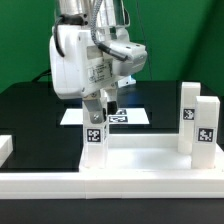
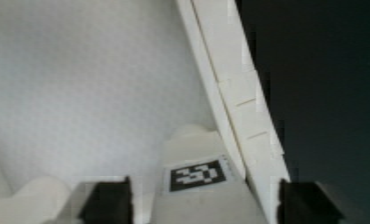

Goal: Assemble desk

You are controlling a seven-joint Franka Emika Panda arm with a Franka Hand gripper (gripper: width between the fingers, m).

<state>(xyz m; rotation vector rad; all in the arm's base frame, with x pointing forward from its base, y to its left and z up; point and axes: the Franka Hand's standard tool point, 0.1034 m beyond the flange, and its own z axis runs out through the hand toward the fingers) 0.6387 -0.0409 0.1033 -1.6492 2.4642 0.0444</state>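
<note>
The gripper (image 1: 97, 108) opens its jaws around an upright tagged leg (image 1: 94, 136) at the panel's (image 1: 140, 165) 9 o'clock corner, probably having seated it in the socket, while two other legs (image 1: 198, 125) stand at 3 o'clock.

A robotics lab: green backdrop (image 1: 25, 40), black table (image 1: 30, 110) (tagged marker board (image 1: 130, 117) lying on it).
</note>
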